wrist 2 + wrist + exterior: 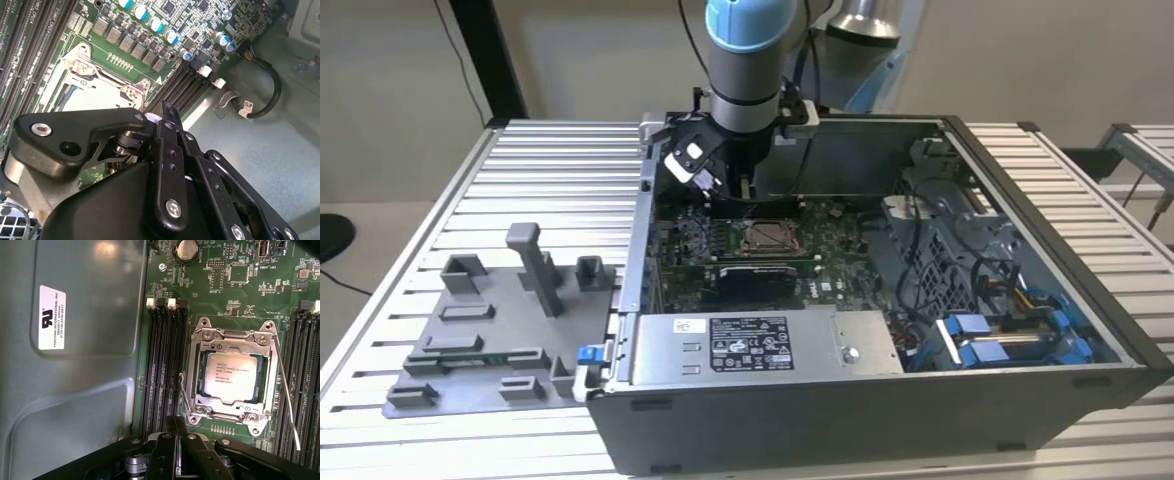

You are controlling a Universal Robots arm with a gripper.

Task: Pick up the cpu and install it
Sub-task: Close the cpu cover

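We see the arm pointing down into the open computer case. The case sits on a ribbed metal surface. The tool hangs low inside the case, over the green board and close to the cpu.

In the first wrist view, the cpu lies flat in its socket with its pale top facing up. A shiny metal frame goes all around it. A thin wire bar runs along one side of the frame. The tool is near one edge of the frame and does not cover the cpu. Its two fingers look pressed together, and we see nothing between them.

Long black slots run beside the socket. They lie between it and the grey case wall, which has a white sticker.

At the exterior view's left, a flat plate of grey blocks rests on the surface just beside the case.
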